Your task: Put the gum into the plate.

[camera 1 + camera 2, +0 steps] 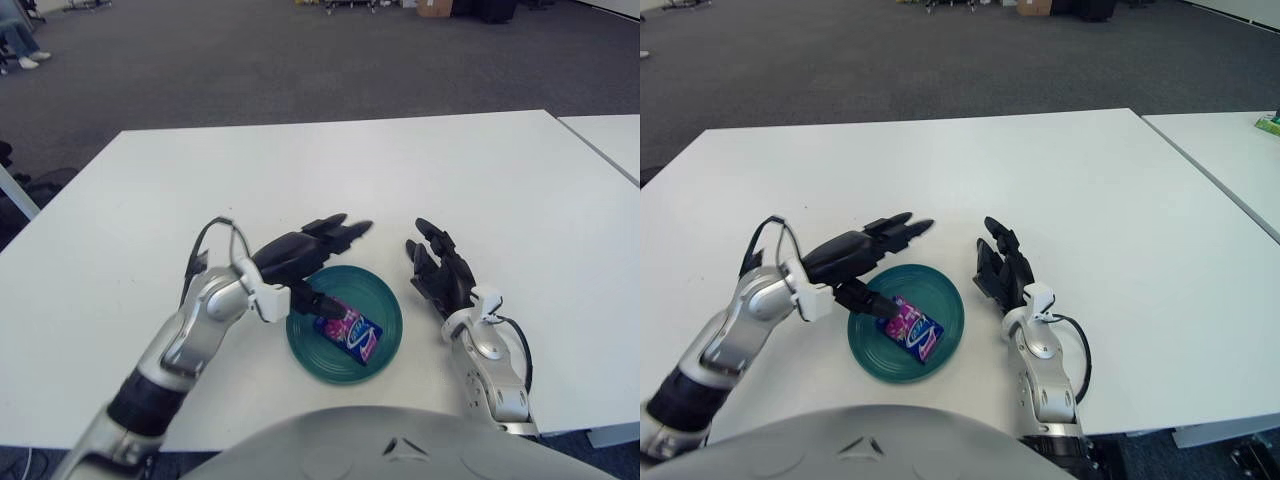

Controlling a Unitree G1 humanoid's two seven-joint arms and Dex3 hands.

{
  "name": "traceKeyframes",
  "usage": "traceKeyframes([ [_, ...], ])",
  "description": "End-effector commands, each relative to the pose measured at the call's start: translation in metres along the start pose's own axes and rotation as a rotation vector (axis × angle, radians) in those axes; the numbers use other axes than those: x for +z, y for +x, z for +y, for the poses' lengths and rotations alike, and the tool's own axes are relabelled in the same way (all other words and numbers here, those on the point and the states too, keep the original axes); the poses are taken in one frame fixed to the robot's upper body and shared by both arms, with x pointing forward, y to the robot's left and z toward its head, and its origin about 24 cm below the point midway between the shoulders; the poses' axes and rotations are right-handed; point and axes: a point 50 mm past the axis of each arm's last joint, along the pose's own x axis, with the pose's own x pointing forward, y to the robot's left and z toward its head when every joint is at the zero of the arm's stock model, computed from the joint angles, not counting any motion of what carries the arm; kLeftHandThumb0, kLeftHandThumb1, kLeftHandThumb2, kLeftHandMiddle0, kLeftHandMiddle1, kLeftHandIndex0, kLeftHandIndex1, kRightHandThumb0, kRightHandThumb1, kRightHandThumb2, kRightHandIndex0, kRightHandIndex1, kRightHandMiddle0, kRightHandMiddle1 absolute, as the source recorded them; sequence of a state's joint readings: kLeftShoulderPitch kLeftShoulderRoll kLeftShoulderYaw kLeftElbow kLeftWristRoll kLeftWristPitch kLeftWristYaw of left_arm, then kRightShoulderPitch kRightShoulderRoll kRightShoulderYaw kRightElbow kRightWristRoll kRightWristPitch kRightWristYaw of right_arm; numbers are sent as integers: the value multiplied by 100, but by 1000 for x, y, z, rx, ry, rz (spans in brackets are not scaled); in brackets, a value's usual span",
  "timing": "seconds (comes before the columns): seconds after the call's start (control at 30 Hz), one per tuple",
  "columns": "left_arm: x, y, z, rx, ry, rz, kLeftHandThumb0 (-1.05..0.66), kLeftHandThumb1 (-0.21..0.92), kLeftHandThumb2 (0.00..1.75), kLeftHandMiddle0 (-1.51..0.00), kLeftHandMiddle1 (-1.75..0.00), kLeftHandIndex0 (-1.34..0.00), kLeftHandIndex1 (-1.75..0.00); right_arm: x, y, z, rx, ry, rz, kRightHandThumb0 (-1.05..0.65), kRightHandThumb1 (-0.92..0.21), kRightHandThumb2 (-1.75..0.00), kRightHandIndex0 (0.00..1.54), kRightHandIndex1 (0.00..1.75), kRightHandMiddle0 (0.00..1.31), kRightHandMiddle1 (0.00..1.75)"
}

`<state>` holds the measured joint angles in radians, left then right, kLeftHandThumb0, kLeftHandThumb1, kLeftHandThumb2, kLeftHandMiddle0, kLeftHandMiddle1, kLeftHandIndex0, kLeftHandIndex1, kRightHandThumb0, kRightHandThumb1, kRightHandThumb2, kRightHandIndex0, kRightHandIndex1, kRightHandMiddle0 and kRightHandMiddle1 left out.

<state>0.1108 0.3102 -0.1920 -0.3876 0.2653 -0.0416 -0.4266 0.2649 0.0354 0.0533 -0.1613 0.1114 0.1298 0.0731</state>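
- The left hand (pixel 305 250) is hovering over the plate's (pixel 385 300) left rim, fingers spread, gripping nothing.
- The gum (pixel 349 331) is lying inside the plate.
- The right hand (pixel 440 272) is showing just right of the plate, fingers relaxed, empty.
- The white table (pixel 450 170) is stretching bare beyond both hands.

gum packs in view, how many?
1. The gum lies in the plate, just below the open left hand. None elsewhere on the table.
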Motion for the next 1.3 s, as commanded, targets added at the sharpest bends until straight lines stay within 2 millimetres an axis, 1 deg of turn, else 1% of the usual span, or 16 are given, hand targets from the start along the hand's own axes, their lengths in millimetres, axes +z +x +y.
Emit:
traceKeyframes([
  [0.0,-21,-10,-2,271,-397,95,-105,92,54,0,0,0,0,-20,-5,-2,-6,2,104,-66,-92,-86,23,1,0,51],
  [0.03,-26,-10,-5,345,-509,86,-105,92,58,0,0,0,0,-21,-5,-2,-4,-2,107,-66,-92,-87,23,1,0,51],
  [0.1,-31,-11,-11,441,-650,78,-105,92,65,0,0,0,0,-21,-5,-2,-1,-6,110,-66,-92,-87,23,0,0,51],
  [0.2,-34,-12,-16,481,-717,72,-105,92,71,0,0,0,0,-22,-6,-2,0,-8,110,-65,-92,-88,23,0,0,51],
  [0.27,-35,-20,-18,545,-799,67,-105,92,74,0,0,0,0,-23,-6,-2,2,-11,110,-65,-92,-88,23,0,0,52],
  [0.33,-36,-24,-22,607,-838,88,-105,92,79,0,0,0,0,-23,-6,-1,4,-16,107,-65,-92,-89,23,0,0,52],
  [0.5,-35,-36,-25,683,-790,171,-105,92,85,0,0,0,0,-22,-8,1,17,-37,103,-64,-92,-90,22,0,0,50],
  [0.67,-32,-44,-24,702,-766,211,-105,92,88,0,0,0,0,-22,-9,1,21,-41,104,-64,-92,-90,22,0,0,49],
  [0.8,-37,-50,-26,668,-745,229,-105,92,89,0,0,0,0,-24,-8,0,19,-39,110,-63,-92,-90,21,0,0,48],
  [0.93,-48,-68,-29,628,-737,247,-105,92,91,0,0,-1,0,-26,-8,-1,21,-38,114,-63,-92,-90,21,0,0,48],
  [1.07,-57,-80,-34,598,-743,269,-105,92,93,0,0,-3,-2,-26,-8,-2,22,-47,106,-64,-92,-91,21,0,0,47],
  [1.27,-60,-81,-41,584,-759,264,-105,92,95,0,0,-4,-3,-25,-9,-2,42,-90,73,-64,-92,-92,20,0,0,45],
])
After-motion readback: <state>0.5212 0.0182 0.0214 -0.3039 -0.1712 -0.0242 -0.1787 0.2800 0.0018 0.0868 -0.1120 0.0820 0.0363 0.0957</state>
